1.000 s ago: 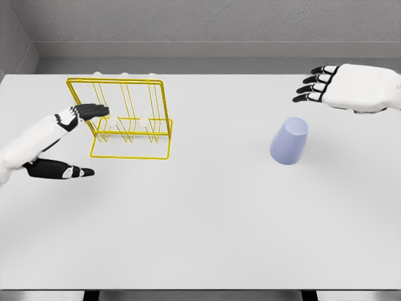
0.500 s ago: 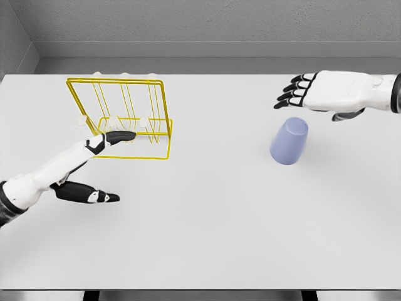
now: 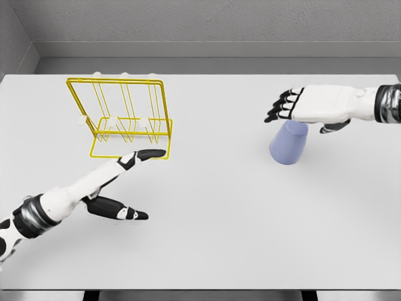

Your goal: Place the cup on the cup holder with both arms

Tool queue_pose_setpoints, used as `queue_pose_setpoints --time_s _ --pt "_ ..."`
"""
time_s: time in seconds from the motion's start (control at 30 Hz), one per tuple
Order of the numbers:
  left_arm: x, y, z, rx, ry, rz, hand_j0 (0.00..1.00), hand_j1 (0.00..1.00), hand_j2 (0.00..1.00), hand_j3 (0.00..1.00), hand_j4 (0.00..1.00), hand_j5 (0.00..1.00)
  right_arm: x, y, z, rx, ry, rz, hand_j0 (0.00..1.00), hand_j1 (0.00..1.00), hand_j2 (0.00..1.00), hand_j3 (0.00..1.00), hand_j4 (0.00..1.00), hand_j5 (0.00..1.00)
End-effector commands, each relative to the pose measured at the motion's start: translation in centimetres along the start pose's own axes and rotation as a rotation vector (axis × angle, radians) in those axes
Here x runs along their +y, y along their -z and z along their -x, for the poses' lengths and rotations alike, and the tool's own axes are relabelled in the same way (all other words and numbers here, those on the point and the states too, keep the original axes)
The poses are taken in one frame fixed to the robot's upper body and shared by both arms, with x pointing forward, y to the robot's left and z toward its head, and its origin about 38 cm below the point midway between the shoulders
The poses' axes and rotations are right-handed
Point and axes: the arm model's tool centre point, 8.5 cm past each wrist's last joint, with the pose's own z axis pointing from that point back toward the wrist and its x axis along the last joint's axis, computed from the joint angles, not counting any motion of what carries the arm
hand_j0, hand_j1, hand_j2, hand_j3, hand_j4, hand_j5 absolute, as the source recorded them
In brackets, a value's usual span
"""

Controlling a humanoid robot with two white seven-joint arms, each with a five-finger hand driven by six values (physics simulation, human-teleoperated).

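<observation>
The pale lavender plastic cup [image 3: 289, 143] looks smooth and matt, with soft shading and no sharp highlights. The yellow wire cup holder [image 3: 128, 118] reads as thin metal rod with a bright, slightly glossy coating. The white bench [image 3: 219, 226] is flat, smooth and matt. The left robot hand [image 3: 119, 182] and the right robot hand [image 3: 310, 105] have smooth white shells like hard plastic, with black, faintly glossy finger segments. The grey wall [image 3: 207, 22] behind looks rough and grainy.
</observation>
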Motion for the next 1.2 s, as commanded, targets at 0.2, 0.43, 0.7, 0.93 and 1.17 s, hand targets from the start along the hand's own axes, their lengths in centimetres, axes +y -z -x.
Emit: queue_pose_setpoints --time_s 0.2,0.43,0.7,0.93,1.17 --pt "-2.2 2.6 1.0 0.023 -0.308 -0.076 1.0 1.0 1.0 1.0 1.0 1.0 1.4 2.4 -0.2 -0.005 -0.007 -0.048 0.99 0.99 0.99 0.99 0.99 0.99" --pt "-4.1 3.9 2.8 0.122 -0.37 -0.059 1.0 1.0 1.0 1.0 1.0 1.0 1.8 3.0 -0.2 -0.001 -0.012 -0.064 0.99 0.99 0.99 0.99 0.99 0.99" --pt "-5.1 4.5 4.3 0.228 -0.488 -0.081 1.0 1.0 1.0 1.0 1.0 1.0 2.6 3.8 -0.1 0.002 -0.007 -0.088 0.98 0.98 0.98 0.98 0.98 0.98" --pt "-5.3 4.3 5.3 0.239 -0.582 -0.13 1.0 1.0 1.0 1.0 1.0 1.0 3.2 4.1 -0.2 0.009 -0.027 -0.118 0.82 0.82 0.82 0.82 0.82 0.82" --pt "-5.9 4.0 6.0 0.26 -0.595 -0.134 1.0 1.0 1.0 1.0 1.0 1.0 3.4 4.1 -0.1 0.018 -0.044 -0.133 0.74 0.74 0.74 0.74 0.74 0.74"
